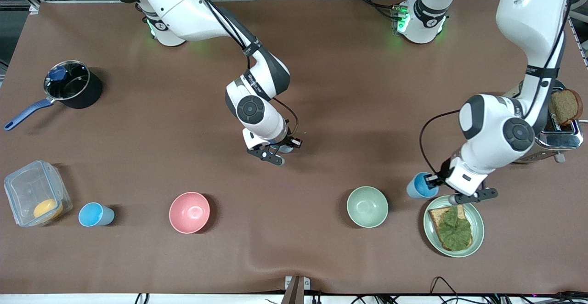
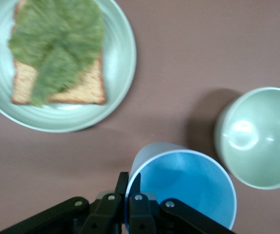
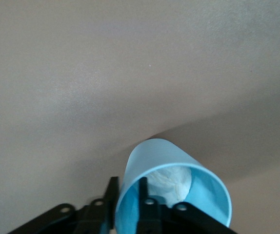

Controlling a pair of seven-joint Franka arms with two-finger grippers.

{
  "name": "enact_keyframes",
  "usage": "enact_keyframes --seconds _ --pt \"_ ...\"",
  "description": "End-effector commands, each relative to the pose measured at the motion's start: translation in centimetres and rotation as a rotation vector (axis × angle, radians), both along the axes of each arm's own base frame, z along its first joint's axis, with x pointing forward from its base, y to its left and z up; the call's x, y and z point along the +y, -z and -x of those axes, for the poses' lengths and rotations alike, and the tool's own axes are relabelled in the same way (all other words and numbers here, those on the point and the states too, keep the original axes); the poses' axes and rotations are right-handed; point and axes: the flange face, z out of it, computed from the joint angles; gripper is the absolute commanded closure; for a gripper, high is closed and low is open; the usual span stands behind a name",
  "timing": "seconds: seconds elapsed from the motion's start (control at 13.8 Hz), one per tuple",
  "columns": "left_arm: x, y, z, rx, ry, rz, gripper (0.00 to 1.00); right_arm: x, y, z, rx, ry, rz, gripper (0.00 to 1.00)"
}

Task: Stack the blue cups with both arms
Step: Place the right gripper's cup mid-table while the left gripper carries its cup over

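Note:
My left gripper is shut on the rim of a blue cup, one finger inside and one outside, between the pale green bowl and the plate. In the left wrist view the gripper pinches that cup. My right gripper is letting go of the rim of a second blue cup, standing in the middle of the table. In the right wrist view the gripper lets go of this cup, which has something white and crumpled inside. A third blue cup stands upright toward the right arm's end.
A pink bowl stands between the third cup and the green bowl. A clear container with a yellow item stands beside the third cup. A black pot and a toaster with bread are farther from the front camera. The plate holds toast with lettuce.

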Motion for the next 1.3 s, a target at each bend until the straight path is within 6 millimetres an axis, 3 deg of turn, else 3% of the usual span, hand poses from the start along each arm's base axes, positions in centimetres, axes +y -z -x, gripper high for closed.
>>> enact_keyframes --seconds 0.0,0.14,0.29,0.51,0.65,0.87,1.01,1.23 --pt "-2.1 -3.0 2.9 -0.003 -0.02 0.012 1.0 1.0 -1.1 -0.1 -0.028 -0.017 0.002 0.0" --pt "-3.8 -3.8 3.5 -0.003 -0.031 0.025 1.0 1.2 -2.8 -0.4 -0.035 -0.013 -0.016 0.0" --pt "-5.5 -4.0 3.9 0.0 -0.032 0.04 1.0 0.8 -5.7 -0.5 -0.021 -0.021 -0.019 0.0" --pt "-8.3 -4.5 4.7 0.007 -0.044 0.061 1.0 -3.4 -11.8 -2.6 0.037 -0.011 0.019 0.0" --pt "-11.0 -4.9 5.5 0.011 -0.049 0.078 1.0 -8.3 -15.7 -4.3 0.059 -0.043 0.035 0.0" --pt "-16.8 -4.9 7.8 0.027 -0.044 0.079 1.0 -19.4 -21.3 -7.0 0.031 -0.194 0.138 0.0" --pt "-21.7 -5.5 9.5 0.014 -0.056 0.074 1.0 -25.2 -25.0 -7.2 0.019 -0.355 0.17 0.0" --pt "-27.1 -6.4 11.5 0.016 -0.07 0.102 1.0 -33.6 -30.0 -6.3 0.016 -0.528 0.17 0.0"
